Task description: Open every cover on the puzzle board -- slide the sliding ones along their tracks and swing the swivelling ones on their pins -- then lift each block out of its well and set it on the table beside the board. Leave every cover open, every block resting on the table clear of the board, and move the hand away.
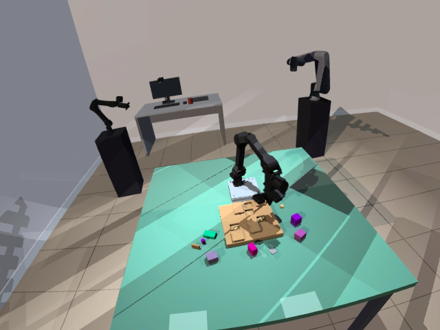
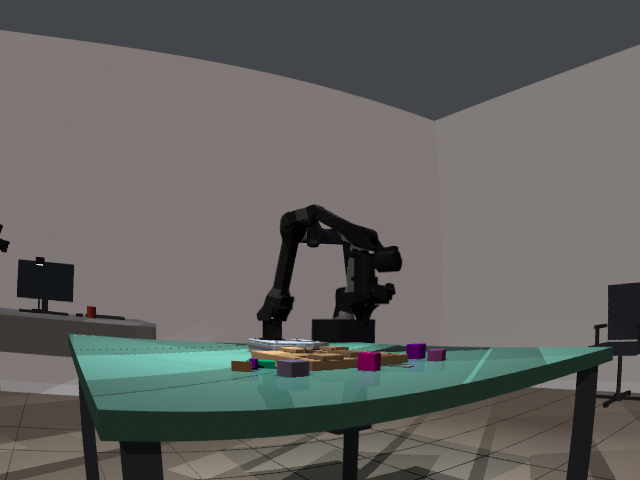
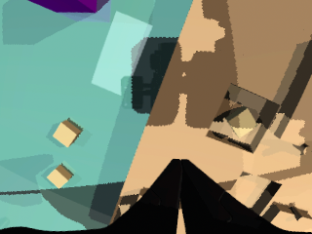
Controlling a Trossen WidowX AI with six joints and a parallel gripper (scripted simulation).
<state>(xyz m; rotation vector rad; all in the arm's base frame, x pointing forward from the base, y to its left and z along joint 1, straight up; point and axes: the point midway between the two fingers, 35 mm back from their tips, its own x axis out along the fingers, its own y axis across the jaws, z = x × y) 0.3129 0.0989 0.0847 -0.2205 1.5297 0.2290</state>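
Observation:
The wooden puzzle board [image 1: 223, 214] [image 2: 341, 363] [image 3: 163, 141] lies on the table. Its front-left well shows a pale block [image 1: 234, 227] beside a raised cover [image 1: 237, 235]. Another cover [image 1: 254, 226] lies beside a right-hand well. In the wrist view a pale block [image 3: 242, 123] sits in an uncovered well. Two small cream blocks [image 3: 67, 133] [image 3: 59, 176] rest on the table clear of the board; one cream block [image 1: 282, 205] shows in the top view. My gripper [image 3: 179, 167] [image 2: 364, 319] is shut and empty above the board's back-right part. The arm partly hides the back covers.
A purple cube [image 1: 295, 218] and a violet cube [image 1: 300, 234] lie right of the board. A magenta block [image 1: 252, 248], a pale tile [image 1: 272, 251] and a greyish block [image 1: 212, 257] lie in front. Green [image 1: 210, 234], orange [image 1: 195, 246] and small purple [image 1: 203, 240] pieces lie left.

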